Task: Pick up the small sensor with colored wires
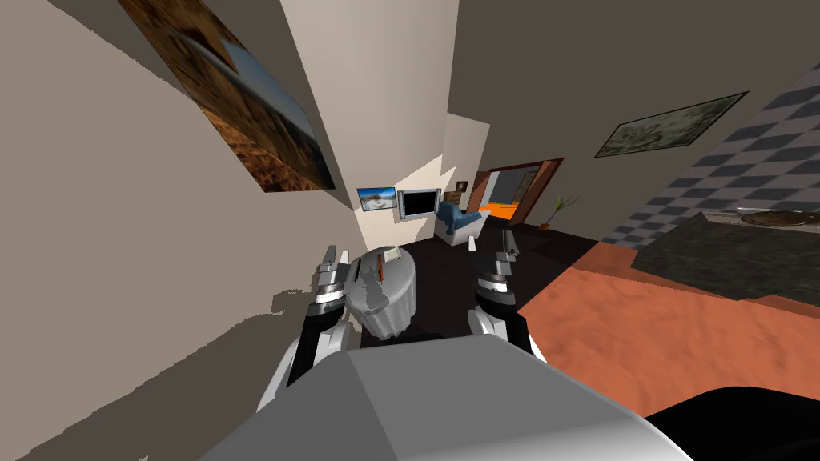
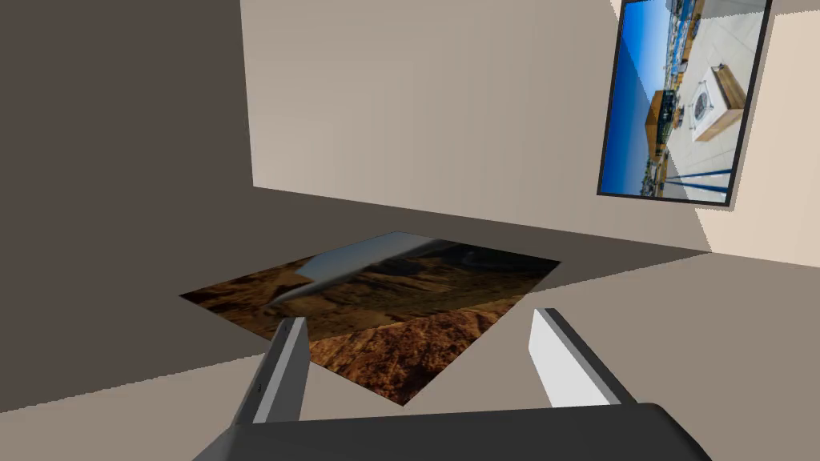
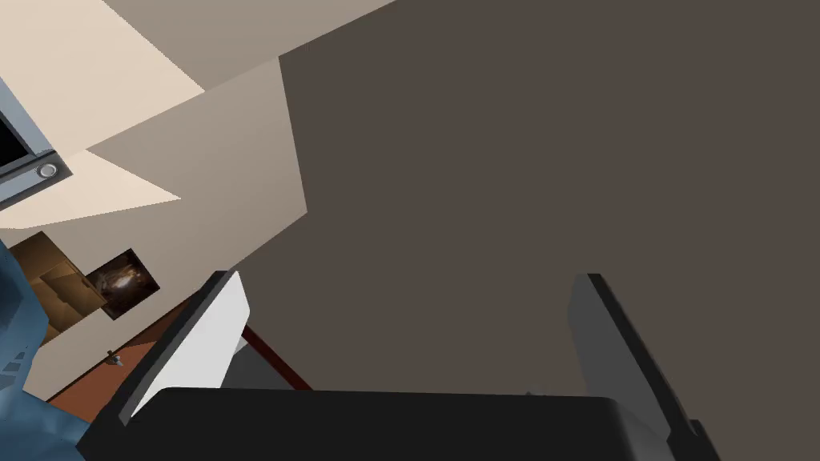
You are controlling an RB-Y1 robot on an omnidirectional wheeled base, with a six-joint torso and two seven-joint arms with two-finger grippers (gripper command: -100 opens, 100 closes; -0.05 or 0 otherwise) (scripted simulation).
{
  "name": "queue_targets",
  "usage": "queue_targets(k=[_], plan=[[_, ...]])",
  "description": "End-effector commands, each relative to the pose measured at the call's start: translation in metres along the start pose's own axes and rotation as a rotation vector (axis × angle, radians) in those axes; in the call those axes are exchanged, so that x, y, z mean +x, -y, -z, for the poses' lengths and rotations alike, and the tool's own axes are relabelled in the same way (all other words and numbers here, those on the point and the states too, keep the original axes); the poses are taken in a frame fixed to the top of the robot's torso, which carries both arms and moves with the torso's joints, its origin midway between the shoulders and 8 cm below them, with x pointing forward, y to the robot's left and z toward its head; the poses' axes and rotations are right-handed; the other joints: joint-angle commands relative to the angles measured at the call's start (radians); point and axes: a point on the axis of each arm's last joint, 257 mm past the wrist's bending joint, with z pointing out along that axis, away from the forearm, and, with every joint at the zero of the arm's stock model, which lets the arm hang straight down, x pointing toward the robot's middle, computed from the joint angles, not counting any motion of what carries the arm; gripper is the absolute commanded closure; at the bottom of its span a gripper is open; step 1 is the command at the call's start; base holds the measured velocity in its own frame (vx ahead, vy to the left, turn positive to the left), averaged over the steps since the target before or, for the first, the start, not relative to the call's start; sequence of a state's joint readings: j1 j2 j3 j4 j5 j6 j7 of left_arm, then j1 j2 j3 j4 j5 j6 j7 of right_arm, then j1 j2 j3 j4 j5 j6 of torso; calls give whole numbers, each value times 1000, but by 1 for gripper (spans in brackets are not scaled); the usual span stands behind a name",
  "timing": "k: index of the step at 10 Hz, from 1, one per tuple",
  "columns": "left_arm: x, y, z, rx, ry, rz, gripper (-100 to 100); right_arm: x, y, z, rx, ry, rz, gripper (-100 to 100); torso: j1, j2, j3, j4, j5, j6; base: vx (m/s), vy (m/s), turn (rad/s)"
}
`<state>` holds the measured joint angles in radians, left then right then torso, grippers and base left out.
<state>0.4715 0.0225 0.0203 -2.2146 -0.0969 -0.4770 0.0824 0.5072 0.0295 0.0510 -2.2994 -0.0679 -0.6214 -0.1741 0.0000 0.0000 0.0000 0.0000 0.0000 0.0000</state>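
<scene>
A round grey table (image 1: 392, 308) stands just ahead of me, between my two arms. On its top lie a thin red and dark strip (image 1: 381, 269) and a pale flat thing (image 1: 392, 254); which of them carries the coloured wires I cannot tell. My left gripper (image 1: 336, 256) is raised at the table's left edge, level with the strip, its fingers (image 2: 280, 368) open with nothing between them. My right gripper (image 1: 507, 244) is up to the right of the table, apart from it, open and empty (image 3: 408, 278).
A beige wall (image 1: 120, 264) runs close along my left. Beyond the table are a blue armchair (image 1: 458, 218), a wall screen (image 1: 420, 203), a doorway (image 1: 512, 196) and a potted plant (image 1: 560, 206). An orange-red rug (image 1: 641, 328) and a dark counter (image 1: 721, 256) lie to the right.
</scene>
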Motion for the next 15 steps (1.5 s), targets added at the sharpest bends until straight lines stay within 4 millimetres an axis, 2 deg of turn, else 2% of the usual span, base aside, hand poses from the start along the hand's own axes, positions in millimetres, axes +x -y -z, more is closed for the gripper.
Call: queue_targets(k=[1, 4, 7, 8, 12, 13, 15], plan=[[-4, -8, 3, -11, -24, -5, -100, 0, 0, 0, 0, 0, 0, 0, 0, 0, 0, 0, 0, 0, -20, -30, -84], [-18, -27, 12, -44, -49, -2, -100, 0, 0, 0, 0, 0, 0, 0, -4, 3, 2, 1, -1, 0, -47, -61, -133], [-41, -52, 25, -93, -60, 7, -100, 0, 0, 0, 0, 0, 0, 0, -4, 5, 3, 1, -1, 0, -69, -66, -169], [-42, -57, 28, -104, -59, 7, -100, 0, 0, 0, 0, 0, 0, 0, -4, 5, 3, 1, -1, 0, -47, -36, -36], [-77, -94, 52, -192, -48, 16, -100, 0, 0, 0, 0, 0, 0, 0, -2, 3, 2, 1, -1, 0, -42, -47, -151], [-77, -94, 52, -193, -47, 16, -100, 0, 0, 0, 0, 0, 0, 0, -2, 3, 2, 1, -1, 0, -28, -29, -67], [-101, -112, 68, -242, -38, 21, -100, 0, 0, 0, 0, 0, 0, 0, -2, 2, 1, 1, -1, 0, -33, -58, -216]])
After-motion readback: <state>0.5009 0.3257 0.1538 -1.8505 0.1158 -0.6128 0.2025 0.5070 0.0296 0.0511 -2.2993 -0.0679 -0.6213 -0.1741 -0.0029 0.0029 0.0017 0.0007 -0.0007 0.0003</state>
